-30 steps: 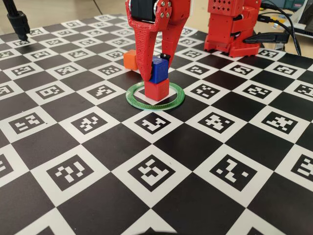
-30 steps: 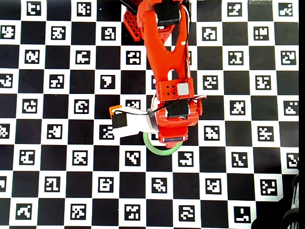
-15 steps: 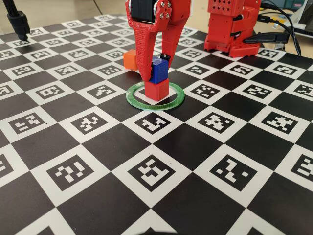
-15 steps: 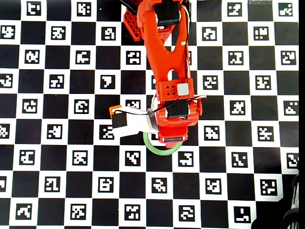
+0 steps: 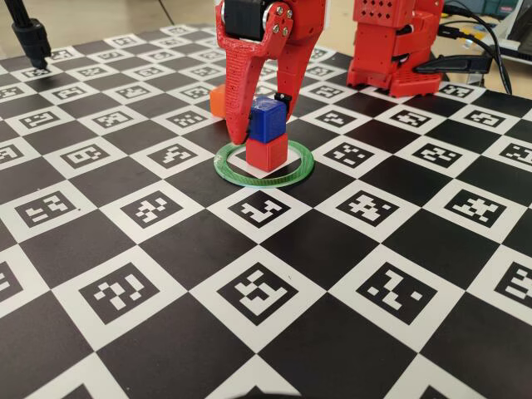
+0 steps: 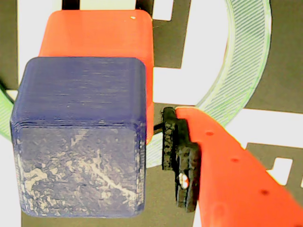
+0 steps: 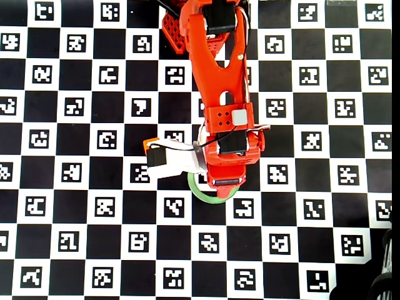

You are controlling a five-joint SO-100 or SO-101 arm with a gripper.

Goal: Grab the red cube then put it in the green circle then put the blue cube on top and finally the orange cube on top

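The red cube (image 5: 266,154) sits inside the green circle (image 5: 262,183), and the blue cube (image 5: 268,119) rests on top of it, slightly offset. My gripper (image 5: 262,125) straddles the blue cube and is open. Its left finger (image 5: 237,116) stands clear of the cube in the fixed view. In the wrist view a gap separates the black pad (image 6: 176,156) from the blue cube (image 6: 80,142), with the red cube (image 6: 99,33) and green circle (image 6: 246,61) below. The orange cube (image 5: 218,100) lies behind the left finger, partly hidden, and it also shows in the overhead view (image 7: 150,144).
The arm's red base (image 5: 391,50) stands at the back right, with cables (image 5: 490,50) beside it. A black stand (image 5: 33,41) rises at the back left. From overhead the arm (image 7: 219,75) covers the stack, and only the green circle's front arc (image 7: 209,197) shows.
The left finger has swung out to the left, away from the blue cube, so the gripper has opened. The blue cube stays on the red cube.
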